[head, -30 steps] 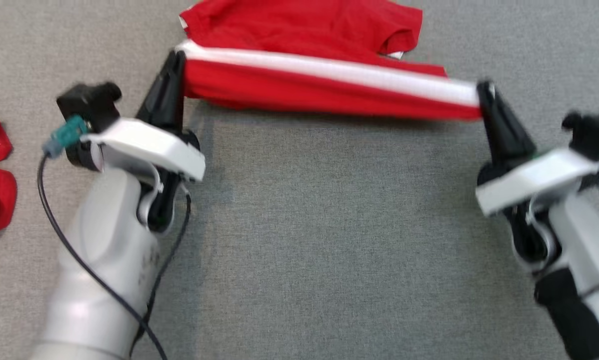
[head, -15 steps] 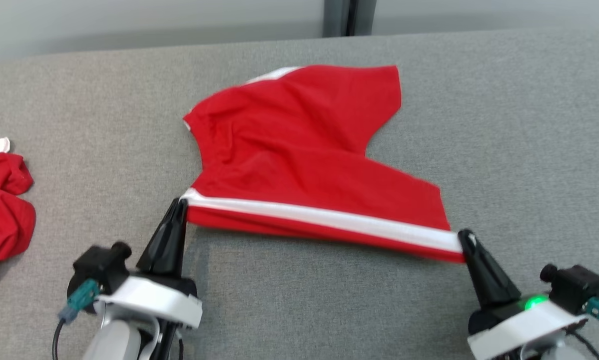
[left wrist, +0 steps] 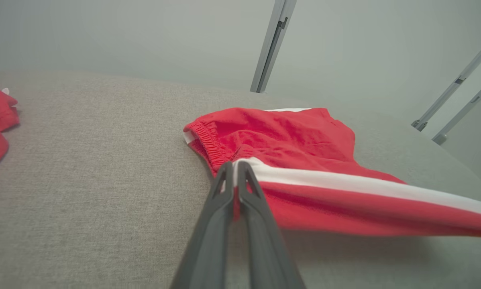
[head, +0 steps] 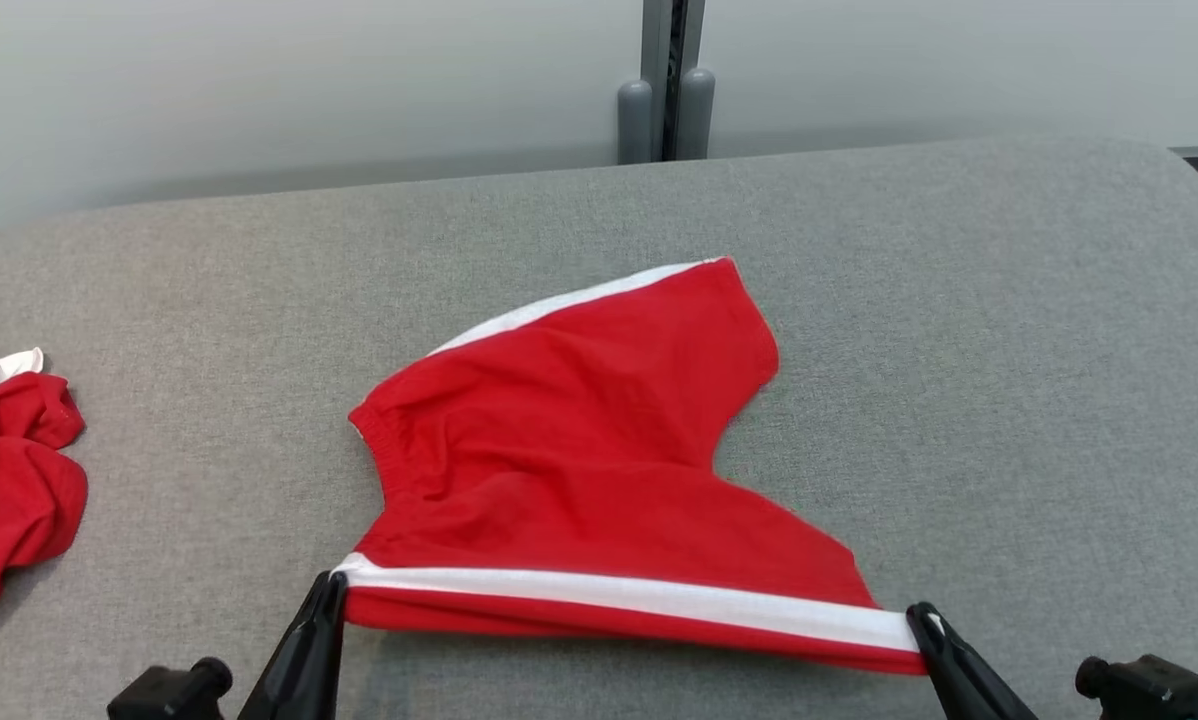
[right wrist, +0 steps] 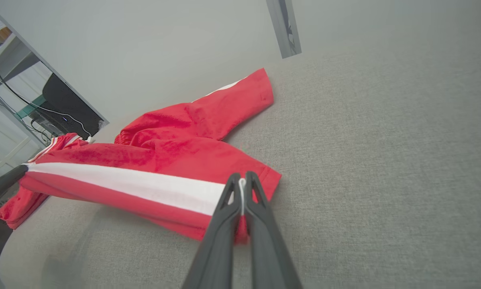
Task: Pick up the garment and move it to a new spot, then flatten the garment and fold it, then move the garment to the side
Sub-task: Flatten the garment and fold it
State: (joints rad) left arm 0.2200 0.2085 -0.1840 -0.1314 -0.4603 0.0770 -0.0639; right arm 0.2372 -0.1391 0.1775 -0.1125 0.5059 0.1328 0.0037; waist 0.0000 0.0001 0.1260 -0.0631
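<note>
Grey fabric surface (head: 959, 350), pale wall (head: 259, 90) behind — red shorts (head: 579, 450), near edge raised

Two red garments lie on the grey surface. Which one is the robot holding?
The red shorts with the white side stripe, spread out in the middle: the left gripper and right gripper pinch its striped edge. The crumpled red garment lies apart, far left.

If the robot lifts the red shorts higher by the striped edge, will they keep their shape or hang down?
Probably hang: only the edge taut between the left gripper and right gripper is straight; the rest of the red shorts lies wrinkled on the grey surface. Likely light: two small pinches hold them.
</note>
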